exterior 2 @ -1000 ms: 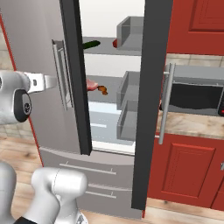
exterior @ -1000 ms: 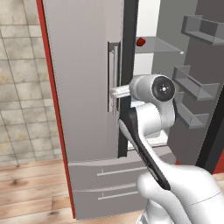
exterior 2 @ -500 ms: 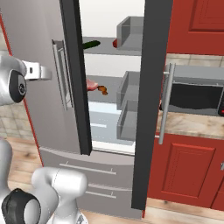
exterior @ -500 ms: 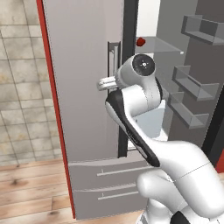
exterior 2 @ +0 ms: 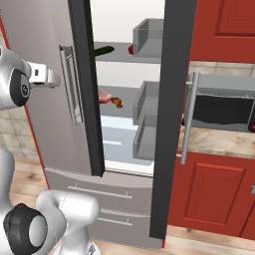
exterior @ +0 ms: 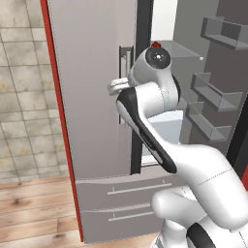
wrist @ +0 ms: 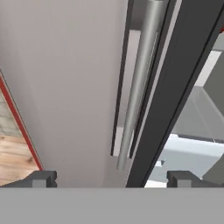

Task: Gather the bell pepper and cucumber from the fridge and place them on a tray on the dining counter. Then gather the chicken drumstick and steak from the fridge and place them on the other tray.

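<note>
Fridge (exterior 2: 50, 99) with right door swung open, left door shut. Gripper (wrist: 111, 178) spread wide and empty, its two dark fingertips (wrist: 43, 178) set apart low in the hand view, facing the shut left door and its steel handle (wrist: 139, 83); from the right base view, hand level with the upper part of that handle, just left of it, contact not clear. On the upper glass shelf: cucumber (exterior 2: 104, 50) at the left edge behind the door's dark edge, bell pepper (exterior 2: 131, 49) at the right, just beside a grey door bin (exterior 2: 148, 38); red top of the pepper (exterior: 155, 44) also peeking above the arm's joint in the left base view. On the middle shelf: steak (exterior 2: 103, 96) at the left, chicken drumstick (exterior 2: 117, 102) just beside it to the right. Pale drawer (exterior 2: 117, 144) below. Beige counter (exterior 2: 224, 141) with red cabinet right of the fridge.
</note>
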You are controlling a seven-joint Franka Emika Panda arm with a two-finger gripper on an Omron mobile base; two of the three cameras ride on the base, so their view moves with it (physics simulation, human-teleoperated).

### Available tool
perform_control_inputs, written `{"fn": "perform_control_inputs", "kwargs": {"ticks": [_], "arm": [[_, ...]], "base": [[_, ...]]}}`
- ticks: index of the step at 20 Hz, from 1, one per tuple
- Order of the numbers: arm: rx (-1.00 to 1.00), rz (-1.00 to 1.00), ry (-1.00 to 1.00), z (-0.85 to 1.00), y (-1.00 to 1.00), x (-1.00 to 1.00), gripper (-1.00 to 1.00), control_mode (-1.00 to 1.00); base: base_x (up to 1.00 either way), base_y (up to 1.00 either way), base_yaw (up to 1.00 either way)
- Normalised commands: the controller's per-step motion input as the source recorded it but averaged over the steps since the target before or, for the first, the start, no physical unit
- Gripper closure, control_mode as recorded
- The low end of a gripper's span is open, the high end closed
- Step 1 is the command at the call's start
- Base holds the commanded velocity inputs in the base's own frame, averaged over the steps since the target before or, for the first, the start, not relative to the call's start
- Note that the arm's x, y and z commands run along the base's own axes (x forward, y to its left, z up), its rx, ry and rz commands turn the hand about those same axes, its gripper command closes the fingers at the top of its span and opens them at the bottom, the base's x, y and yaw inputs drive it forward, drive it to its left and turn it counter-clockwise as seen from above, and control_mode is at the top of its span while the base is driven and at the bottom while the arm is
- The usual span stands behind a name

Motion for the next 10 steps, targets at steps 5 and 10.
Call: {"fn": "perform_control_inputs", "kwargs": {"ticks": [5, 10], "arm": [[0.0, 0.0, -0.03, 0.01, -0.33, -0.19, -1.0, -1.0], [0.02, 0.0, -0.05, 0.03, -0.16, 0.03, -1.0, -1.0]], "base": [[0.0, 0.0, 0.0], [0.0, 0.0, 0.0]]}}
